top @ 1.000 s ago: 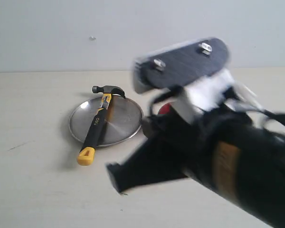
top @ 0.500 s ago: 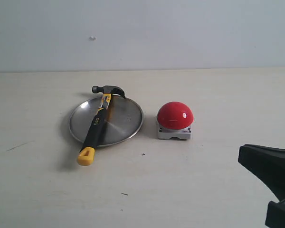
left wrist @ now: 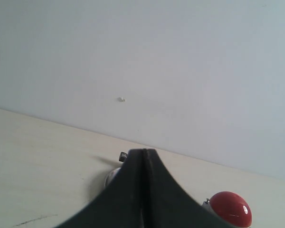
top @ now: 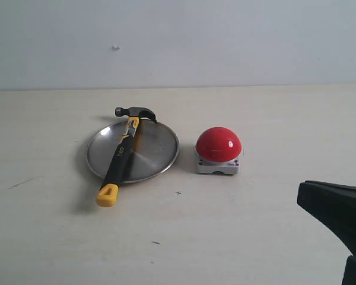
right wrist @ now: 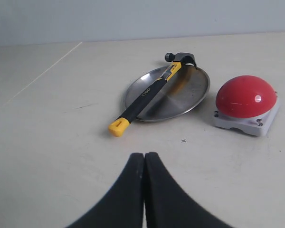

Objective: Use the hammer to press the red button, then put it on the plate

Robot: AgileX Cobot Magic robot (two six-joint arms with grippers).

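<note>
The hammer [top: 122, 153] lies across the round silver plate [top: 157, 148], dark head past the far rim, yellow looped end hanging over the near rim onto the table. The red button [top: 218, 144] sits on its grey base just right of the plate. The right wrist view shows the hammer [right wrist: 147, 96], plate [right wrist: 190, 90] and button [right wrist: 246, 96] ahead of my right gripper [right wrist: 144, 154], which is shut and empty. My right gripper [top: 301, 193] shows as a black tip at the lower right of the exterior view. My left gripper [left wrist: 143, 151] is shut and empty, hiding most of the plate; the button [left wrist: 230, 208] peeks out beside it.
A pale table [top: 237, 231] carries everything, and a plain light wall [top: 225, 41] rises behind it. A small dark cross mark [top: 178, 192] is on the table in front of the plate.
One second ago the right arm filled the right half of the exterior view, hiding the button. It has withdrawn to the lower right corner. Hammer, plate and button have not moved.
</note>
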